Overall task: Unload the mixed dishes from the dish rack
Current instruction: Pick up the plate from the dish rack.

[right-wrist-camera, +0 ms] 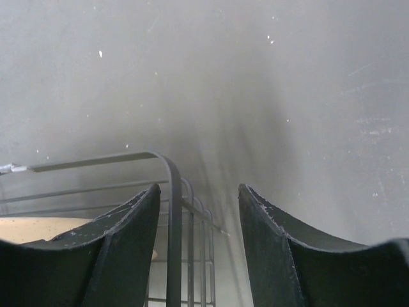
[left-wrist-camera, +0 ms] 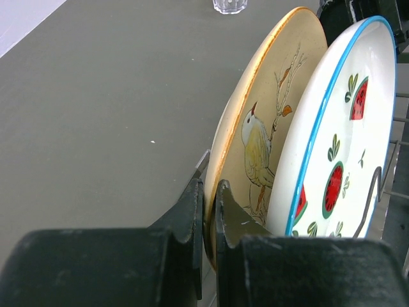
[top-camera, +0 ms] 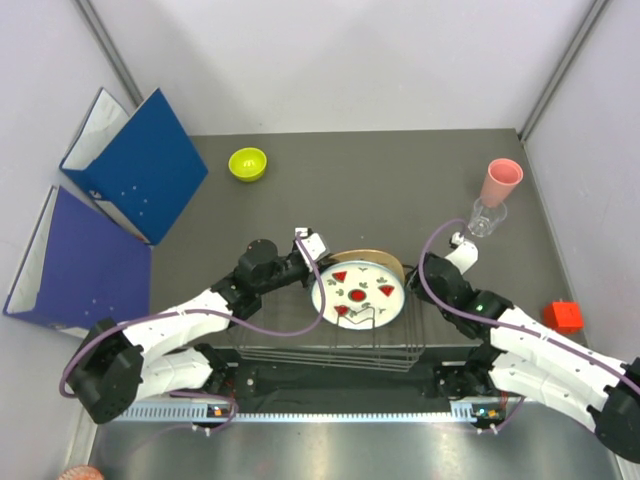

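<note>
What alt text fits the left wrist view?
The left pincer is clamped on the rim of an upright pale tan plate painted with a bird. A white plate with a blue rim and watermelon marks stands close beside it in the wire rack, with grey table to the left.

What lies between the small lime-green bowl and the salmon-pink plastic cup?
Nothing: bare grey table separates the lime-green bowl from the salmon-pink cup, seen in the top external view.
</note>
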`<action>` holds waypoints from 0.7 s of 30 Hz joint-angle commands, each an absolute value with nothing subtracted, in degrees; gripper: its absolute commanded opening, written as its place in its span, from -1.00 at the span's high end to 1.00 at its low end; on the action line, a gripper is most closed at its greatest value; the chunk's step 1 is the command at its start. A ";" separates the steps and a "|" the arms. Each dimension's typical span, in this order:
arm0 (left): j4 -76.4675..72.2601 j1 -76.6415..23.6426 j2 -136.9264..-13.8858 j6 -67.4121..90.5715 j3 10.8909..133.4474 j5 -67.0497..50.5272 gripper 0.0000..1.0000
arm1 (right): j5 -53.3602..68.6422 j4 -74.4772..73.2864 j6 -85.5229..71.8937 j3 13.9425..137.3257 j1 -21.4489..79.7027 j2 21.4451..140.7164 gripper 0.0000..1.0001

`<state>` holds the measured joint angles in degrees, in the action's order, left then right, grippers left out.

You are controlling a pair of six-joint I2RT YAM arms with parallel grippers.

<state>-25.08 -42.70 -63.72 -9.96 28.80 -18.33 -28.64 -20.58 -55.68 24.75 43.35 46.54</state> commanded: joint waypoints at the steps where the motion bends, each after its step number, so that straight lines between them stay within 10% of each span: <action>1: -35.77 -42.36 -62.40 -12.92 30.76 -9.23 1.00 | -23.47 -16.08 -56.78 24.61 44.38 46.23 -0.06; 21: -33.84 -42.45 -58.62 -11.43 35.50 -9.67 1.00 | -23.29 -16.44 -54.94 26.80 44.47 42.19 -0.11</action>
<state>-22.26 -43.35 -61.63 -10.39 29.08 -18.31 -26.96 -21.23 -55.57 23.99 43.48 42.76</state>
